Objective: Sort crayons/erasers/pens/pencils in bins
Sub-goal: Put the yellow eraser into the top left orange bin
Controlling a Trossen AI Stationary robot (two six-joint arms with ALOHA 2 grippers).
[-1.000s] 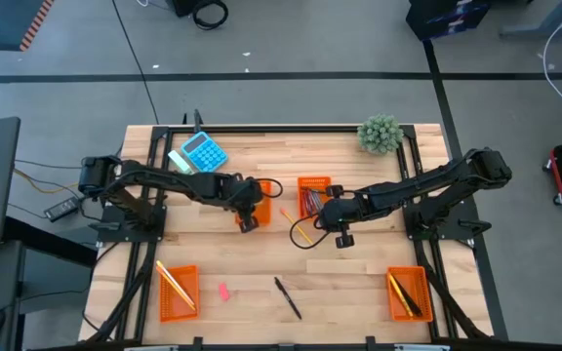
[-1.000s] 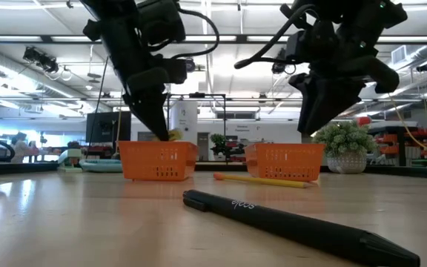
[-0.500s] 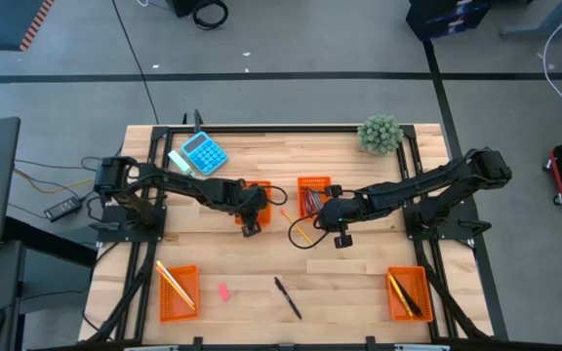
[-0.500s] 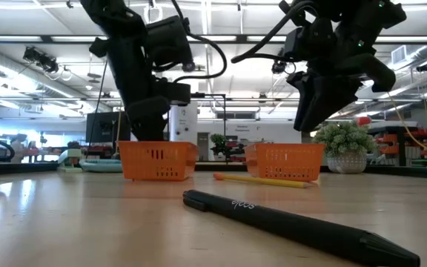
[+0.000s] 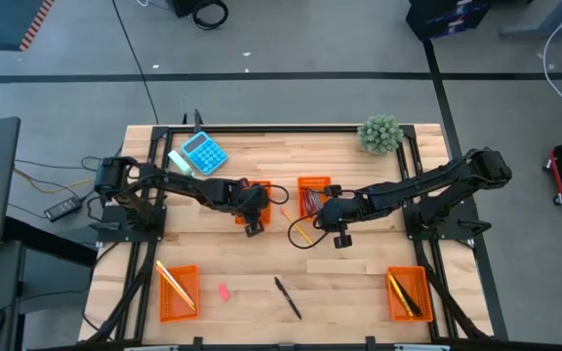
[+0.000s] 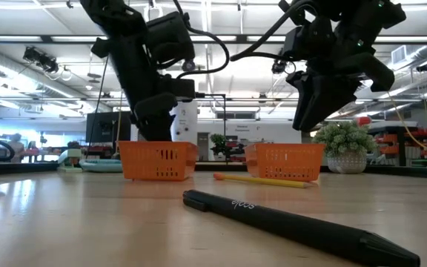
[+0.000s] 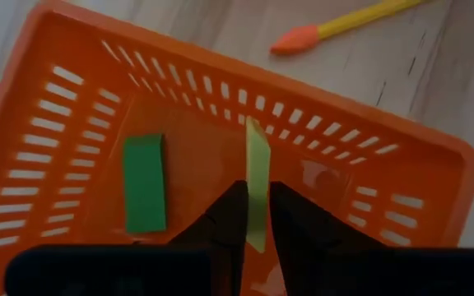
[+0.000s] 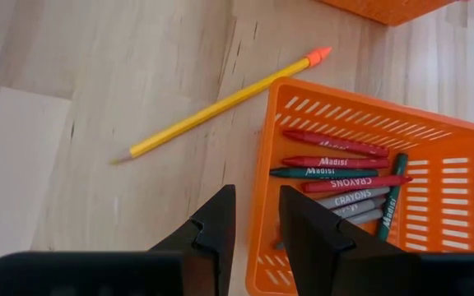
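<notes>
A pale wooden table [image 5: 359,273] stood on a grey floor, with a workshop-like room showing behind it in the low view. Four orange bins were on it: one [image 5: 260,200] under the left arm, one [image 5: 312,195] beside the right arm, and one at each near corner [image 5: 178,292] [image 5: 408,293]. The left gripper [image 7: 256,218] hovered over its bin, fingers parted narrowly with a yellow-green eraser [image 7: 257,177] standing on edge between them; whether they pinched it could not be told. A green eraser [image 7: 144,182] lay flat in the same bin and a pink eraser [image 5: 224,291] lay loose on the table. The right gripper [image 8: 255,218] hung with its fingers a little apart and nothing between them, above the edge of the bin holding about eight crayons [image 8: 336,168]. One yellow pencil [image 8: 220,103] lay beside that bin, and one black pen [image 5: 287,297] lay nearer the front. A blue calculator [image 5: 203,152] and a small plant [image 5: 380,134] sat at the far side.
</notes>
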